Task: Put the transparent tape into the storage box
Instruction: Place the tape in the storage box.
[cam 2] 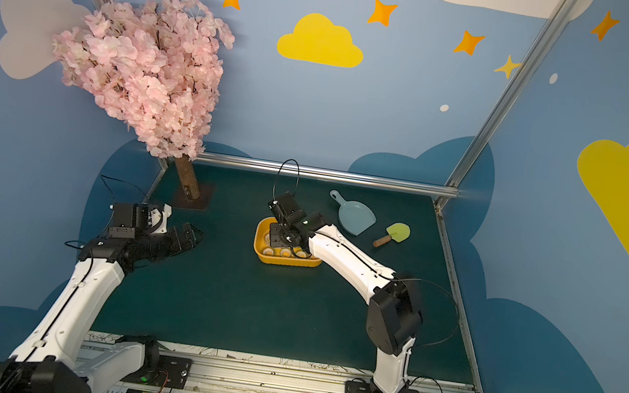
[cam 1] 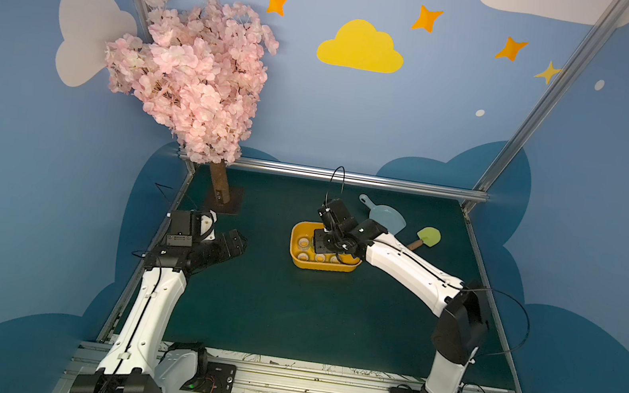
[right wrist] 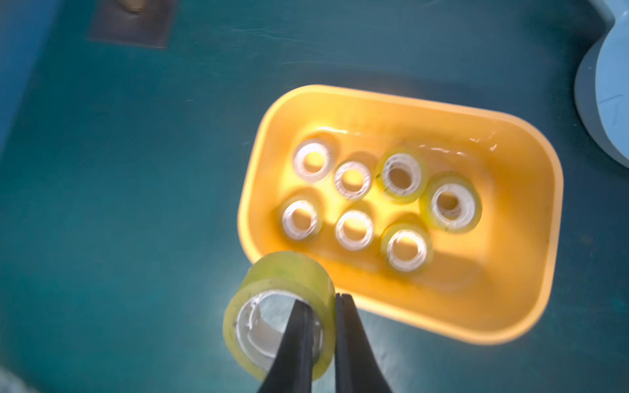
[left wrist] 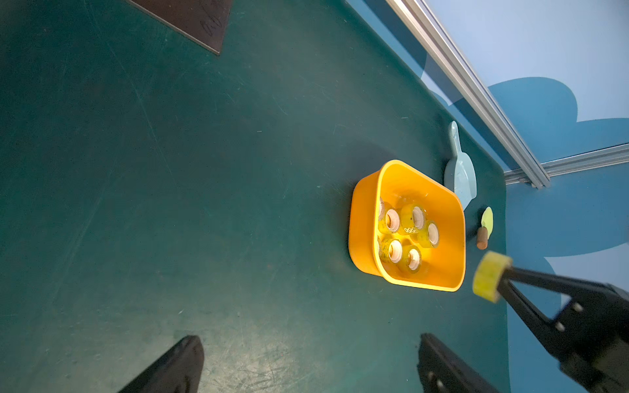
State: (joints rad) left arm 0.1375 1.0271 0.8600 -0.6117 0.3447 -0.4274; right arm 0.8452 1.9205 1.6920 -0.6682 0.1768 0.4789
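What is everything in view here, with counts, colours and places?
Rounded plastic storage box: one, orange-yellow, mid-table.
Transparent tape rolls: seven, yellowish, white cores, flat inside the box.
Held tape roll: one, yellowish, by the box's rim.
Plastic dustpan: one, pale blue, behind the box.
Wooden-handled toy shovel: one, green, beside the dustpan.
Blossom tree on brown plate: one, pink, far left corner.
Table mat: one, dark green.
Left gripper: black, open, empty.
Right gripper: black, shut on the held roll's wall.

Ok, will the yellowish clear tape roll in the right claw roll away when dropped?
Likely, if it lands on its curved side: the yellowish clear tape roll is a round ring. Probably stiff: the right claw pinches one wall, with no visible squashing.
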